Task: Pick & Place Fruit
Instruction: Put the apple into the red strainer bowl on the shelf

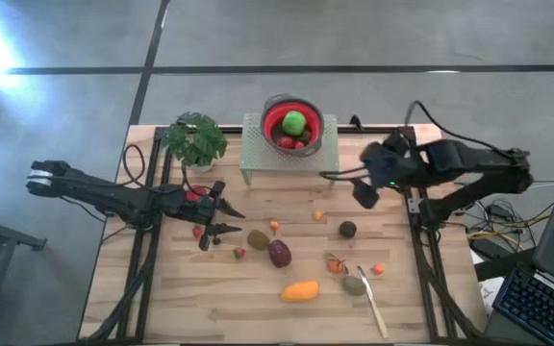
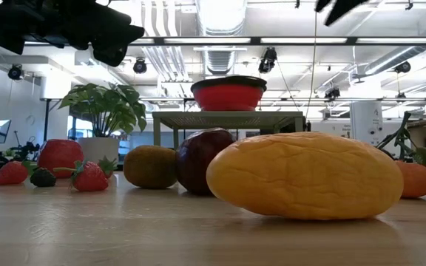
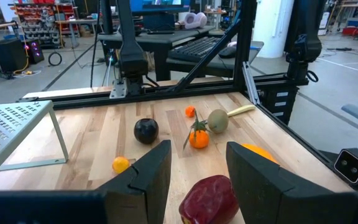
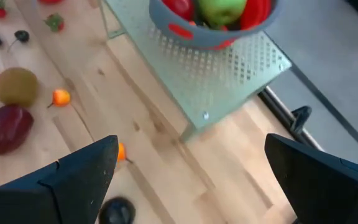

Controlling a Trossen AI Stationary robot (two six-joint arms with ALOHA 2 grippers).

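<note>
Low view, nearest first: orange oval fruit (image 2: pixel 305 175) fills lower centre of frame; maroon fruit (image 2: pixel 204 160) and brown fruit (image 2: pixel 151 166) just behind; strawberries (image 2: pixel 89 176) at lower left. Farther back, red bowl (image 2: pixel 228 93) on perforated stand (image 2: pixel 228 118), centre frame. Bowl already holds green apple (image 1: pixel 294 122), upper centre of high view.

Step in hand, as judged: between placements; many pieces remain on table (image 1: pixel 219 312).

Left gripper (image 1: pixel 221 219), left of centre, stretched high over table, jaws partly open, holding nothing; maroon fruit just ahead. Next move: stay still while right gripper lowers toward dark plum.

Right gripper (image 1: pixel 364 187), right of centre beside stand, jaws fully open, empty.
</note>
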